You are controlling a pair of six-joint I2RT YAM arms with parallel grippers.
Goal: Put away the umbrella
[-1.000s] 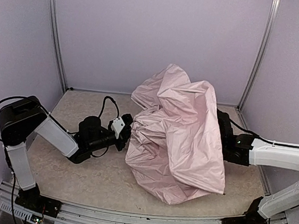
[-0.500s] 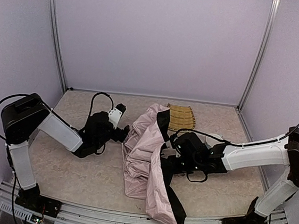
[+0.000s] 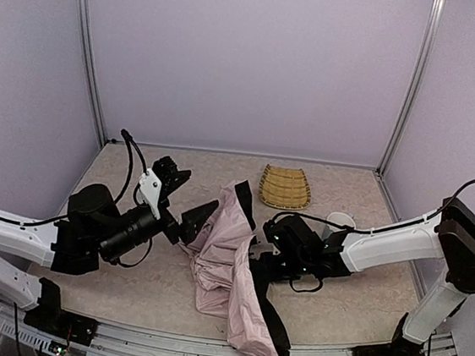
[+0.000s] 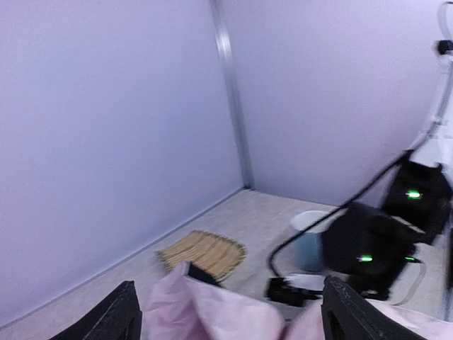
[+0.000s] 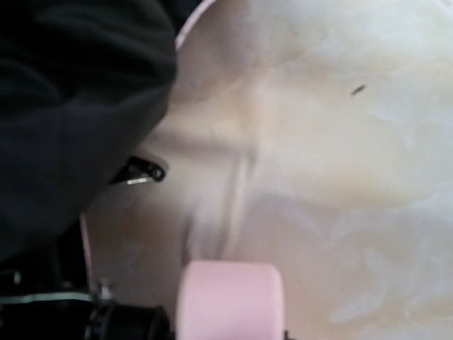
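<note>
Glossy pink umbrella [image 3: 229, 262], black-lined, lies crumpled mid-way across the worktop [image 3: 148, 296], hem reaching the near edge, bare marbled surface either side; right gripper [image 3: 262, 250] grasps its rounded handle [image 5: 230, 297], left gripper [image 3: 186, 194] hangs released, jaws wide.

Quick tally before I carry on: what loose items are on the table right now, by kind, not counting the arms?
umbrella: 1
woven tray: 1
cup: 1
Total: 3
</note>
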